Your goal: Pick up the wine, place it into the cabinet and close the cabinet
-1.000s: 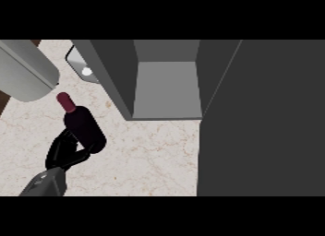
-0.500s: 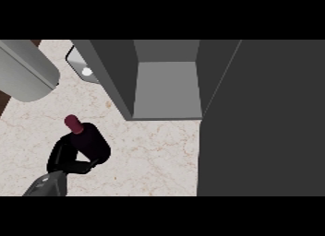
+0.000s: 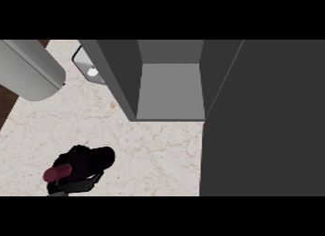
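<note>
Head view: wine (image 3: 57, 173) sits tilted in the left hand (image 3: 76, 184), red cap toward the camera. Black fingers curl round its dark body, low at the left over the surface (image 3: 155, 147), apart from the open cabinet (image 3: 171, 94).

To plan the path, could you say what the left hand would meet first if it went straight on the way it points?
The left hand, holding the wine bottle, points up-right: likely the front edge of the open cabinet first, though height is unclear.
</note>
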`<move>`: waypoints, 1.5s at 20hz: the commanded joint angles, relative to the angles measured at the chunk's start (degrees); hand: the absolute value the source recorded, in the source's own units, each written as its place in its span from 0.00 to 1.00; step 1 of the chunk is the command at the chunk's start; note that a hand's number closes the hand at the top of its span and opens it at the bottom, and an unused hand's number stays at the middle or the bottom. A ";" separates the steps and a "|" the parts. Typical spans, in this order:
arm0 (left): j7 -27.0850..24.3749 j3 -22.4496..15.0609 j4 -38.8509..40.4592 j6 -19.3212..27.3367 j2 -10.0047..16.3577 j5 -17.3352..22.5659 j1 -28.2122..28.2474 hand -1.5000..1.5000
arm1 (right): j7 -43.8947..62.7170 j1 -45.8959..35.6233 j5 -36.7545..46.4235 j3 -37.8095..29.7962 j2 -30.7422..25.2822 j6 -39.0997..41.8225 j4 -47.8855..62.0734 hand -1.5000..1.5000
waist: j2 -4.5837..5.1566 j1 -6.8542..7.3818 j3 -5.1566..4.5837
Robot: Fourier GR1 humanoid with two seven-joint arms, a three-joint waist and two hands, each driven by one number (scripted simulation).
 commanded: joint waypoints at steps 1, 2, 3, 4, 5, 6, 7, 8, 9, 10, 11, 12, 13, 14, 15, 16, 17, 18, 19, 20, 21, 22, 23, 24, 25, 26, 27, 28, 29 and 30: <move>-4.33 -1.53 0.03 -3.87 -3.31 0.02 6.73 1.00 | 0.01 2.26 -0.98 -0.24 0.09 0.58 -2.50 0.00 | 0.66 -0.40 -0.79; -4.58 -2.65 -3.60 -5.89 -3.94 0.25 8.79 1.00 | -0.88 -2.58 0.26 -1.06 -0.51 0.07 3.45 0.00 | 0.66 0.66 -0.74; -3.64 -2.66 -5.46 -6.13 -3.78 0.96 9.00 1.00 | -0.23 2.45 -0.92 -0.89 -0.34 1.02 -1.16 0.00 | 0.54 -0.08 -0.73; -3.70 -3.85 -7.52 -6.79 -4.59 0.72 10.39 1.00 | 0.22 -0.02 0.62 0.18 -0.06 0.05 -0.13 0.00 | 0.55 0.33 -0.74; -0.60 -4.47 -10.97 -6.95 -5.59 1.74 9.69 1.00 | -0.58 0.78 -1.70 -1.63 -0.94 1.40 0.86 0.00 | 0.47 0.33 -0.67; 1.71 -4.96 -12.99 -9.49 -4.49 2.65 11.32 1.00 | 1.08 -0.33 0.50 0.57 0.59 -0.99 -0.51 0.00 | 0.42 0.65 -0.69; 2.45 -5.53 -15.37 -9.17 -4.34 2.84 11.92 1.00 | -3.39 0.32 0.85 -0.40 0.57 1.45 3.41 0.00 | 0.56 0.47 -0.67; 3.41 -6.45 -20.40 -7.93 -5.45 3.34 14.86 1.00 | -0.80 0.28 2.26 1.77 1.75 -0.73 0.46 0.00 | 0.43 0.66 -0.67; 4.52 -6.23 -23.33 -8.22 -4.78 4.55 15.09 1.00 | -1.21 -1.10 2.03 0.42 0.62 -0.16 2.46 0.00 | 0.55 0.49 -0.69; 8.65 -7.37 -28.50 -5.37 -7.13 5.31 15.69 1.00 | -0.29 0.00 1.46 0.47 1.11 -0.83 0.84 0.00 | 0.47 0.44 -0.65; 11.59 -7.64 -32.22 -5.51 -6.21 6.33 17.75 1.00 | -3.18 2.71 1.63 1.43 1.58 1.52 1.22 0.00 | 0.54 0.13 -0.68; 9.71 -13.34 -35.39 -1.52 -8.38 6.57 20.78 1.00 | -0.44 -2.78 0.73 -0.60 0.66 -1.17 2.99 0.00 | 0.51 0.67 -0.67; 14.43 -11.34 -41.85 -4.05 -7.63 6.89 23.86 1.00 | -1.86 2.08 2.81 2.65 2.42 -0.05 0.17 0.00 | 0.41 0.56 -0.63; 17.07 -12.69 -44.56 -3.53 -8.19 7.08 24.80 1.00 | -1.97 -3.30 -0.34 -2.41 -0.27 0.07 5.58 0.00 | 0.61 0.59 -0.66; 18.68 -12.70 -46.85 -1.89 -8.47 7.67 25.01 1.00 | -2.88 -0.38 -0.63 -0.38 0.75 1.27 3.16 0.00 | 0.65 0.01 -0.72; 22.06 -12.47 -50.12 -1.79 -8.35 9.48 24.37 1.00 | 0.54 -0.37 1.28 2.29 1.12 -0.19 0.09 0.00 | 0.62 0.00 -0.73; 22.37 -14.51 -53.57 -3.20 -8.48 9.26 28.44 1.00 | -0.20 0.77 -1.41 -0.76 0.17 0.68 0.69 0.00 | 0.61 -0.02 -0.72; 25.51 -13.80 -57.79 -0.78 -8.48 10.53 28.66 1.00 | -6.19 2.31 2.15 0.54 1.78 2.65 5.34 0.00 | 0.66 0.04 -0.70; 27.16 -18.08 -59.44 3.91 -8.53 12.53 26.35 1.00 | -2.77 0.47 2.13 1.95 1.77 0.93 3.04 0.00 | 0.66 -0.06 -0.73; 26.25 -18.62 -61.00 2.68 -8.54 10.84 30.76 1.00 | -6.75 1.92 1.42 -0.14 1.37 3.06 5.06 0.00 | 0.70 -0.15 -0.74; 29.83 -20.01 -64.35 3.94 -8.55 13.26 29.98 1.00 | -2.38 1.14 -0.15 0.28 0.78 1.74 2.33 0.00 | 0.68 -0.17 -0.75; 32.27 -21.75 -66.66 7.31 -8.55 14.29 27.87 1.00 | -2.61 -1.59 3.10 2.32 1.98 0.22 5.03 0.00 | 0.72 -0.01 -0.75; 30.14 -23.97 -67.62 8.93 -8.56 11.96 30.23 1.00 | 1.00 -3.07 -0.83 -0.36 -0.62 0.50 3.75 0.00 | 0.71 -0.11 -0.77; 35.00 -19.79 -72.56 7.19 -8.41 13.89 30.02 1.00 | -3.47 -0.32 1.00 1.26 2.09 0.78 3.95 0.00 | 0.69 -0.12 -0.75; 38.38 -22.54 -76.61 10.45 -8.56 13.92 30.63 1.00 | -3.31 -0.25 1.69 1.21 2.16 0.38 3.78 0.00 | 0.68 -0.11 -0.74; 36.28 -24.32 -71.17 16.91 -8.56 14.28 22.93 1.00 | -1.94 -0.16 0.28 0.07 0.21 1.63 2.95 0.00 | 0.74 -0.54 -0.76; 37.29 -23.02 -73.74 15.41 -8.57 13.31 25.04 1.00 | -2.54 -0.42 -0.30 -0.73 0.49 1.38 3.76 0.00 | 0.73 -0.37 -0.77; 34.59 -22.40 -67.88 15.46 -8.57 13.45 21.29 1.00 | 1.51 -3.67 -0.52 -0.11 -0.15 -0.55 2.72 0.00 | 0.77 -0.41 -0.79; 34.68 -29.34 -71.39 21.07 -8.57 11.71 22.49 1.00 | -1.47 -2.52 1.67 1.80 1.31 0.18 3.81 0.00 | 0.75 -0.39 -0.78; 39.36 -24.68 -74.61 18.52 -8.57 13.82 22.80 1.00 | 0.17 -2.23 2.70 2.60 1.64 -1.10 1.32 0.00 | 0.73 -0.35 -0.78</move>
